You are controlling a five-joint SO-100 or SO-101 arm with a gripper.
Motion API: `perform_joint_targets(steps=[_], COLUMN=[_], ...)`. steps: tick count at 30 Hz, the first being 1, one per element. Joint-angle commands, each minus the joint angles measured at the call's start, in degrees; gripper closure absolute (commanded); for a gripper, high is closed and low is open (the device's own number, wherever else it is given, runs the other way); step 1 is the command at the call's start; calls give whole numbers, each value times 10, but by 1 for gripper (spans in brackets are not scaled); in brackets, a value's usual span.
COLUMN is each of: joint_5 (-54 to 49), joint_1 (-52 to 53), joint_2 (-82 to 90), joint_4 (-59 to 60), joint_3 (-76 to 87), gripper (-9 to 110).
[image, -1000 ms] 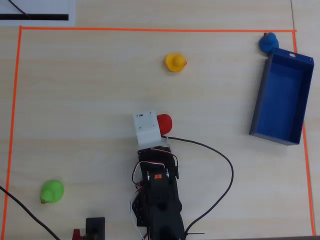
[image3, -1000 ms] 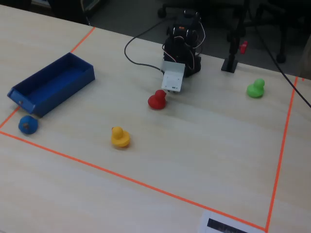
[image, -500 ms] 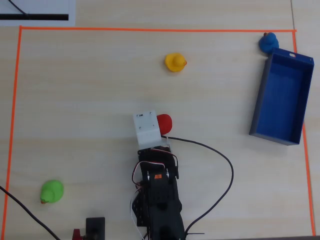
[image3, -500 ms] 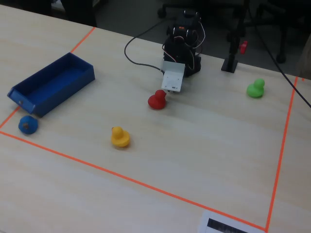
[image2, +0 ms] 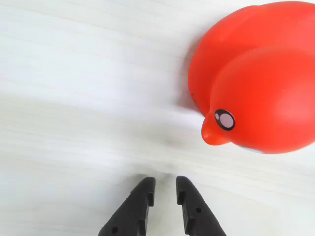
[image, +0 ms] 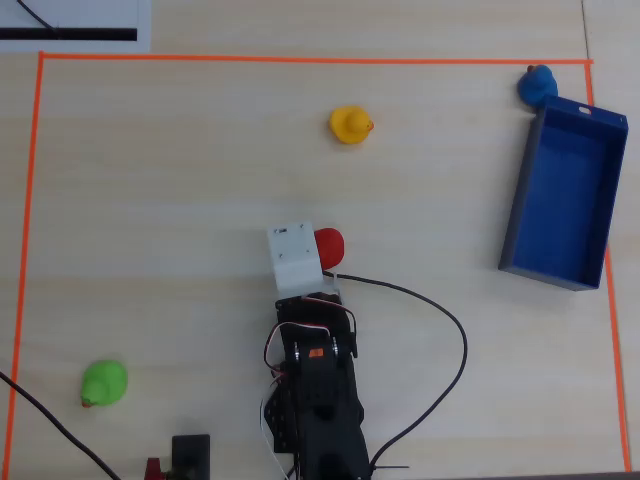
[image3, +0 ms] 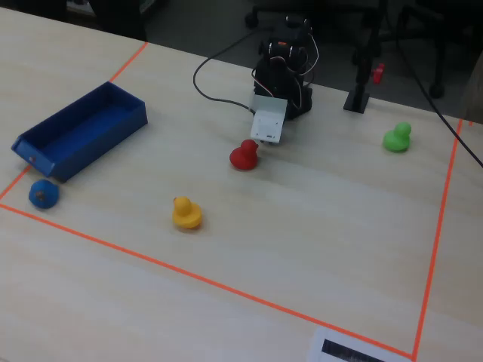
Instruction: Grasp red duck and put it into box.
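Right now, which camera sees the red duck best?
The wrist view: the red duck is large in the upper right of the picture, with its eye and beak clear, just beside the nearly closed gripper. The overhead view shows only part of it next to the arm. The fixed view shows it whole but small.

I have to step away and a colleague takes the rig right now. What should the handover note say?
Gripper: nearly shut, empty, low over the table just beside the red duck, which sits off to one side of the fingertips, not between them.
Red duck: on the table mid-workspace.
Box: at the right edge in the overhead view, empty.
Done: approach only.
Left: open, centre on the duck, grasp, carry it to the box, release.
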Motion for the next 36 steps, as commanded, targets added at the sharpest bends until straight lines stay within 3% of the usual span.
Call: perform_joint_targets(steps=[1,17,26,36], joint_5=[3,-5,-15,-8], joint_1=[-3,78,119,117], joint_2=[-1,-56,-236,-475], joint_4=[12,-60,-32,-30], joint_3=[-4,-69,-303,-477], gripper=[99,101,81,76])
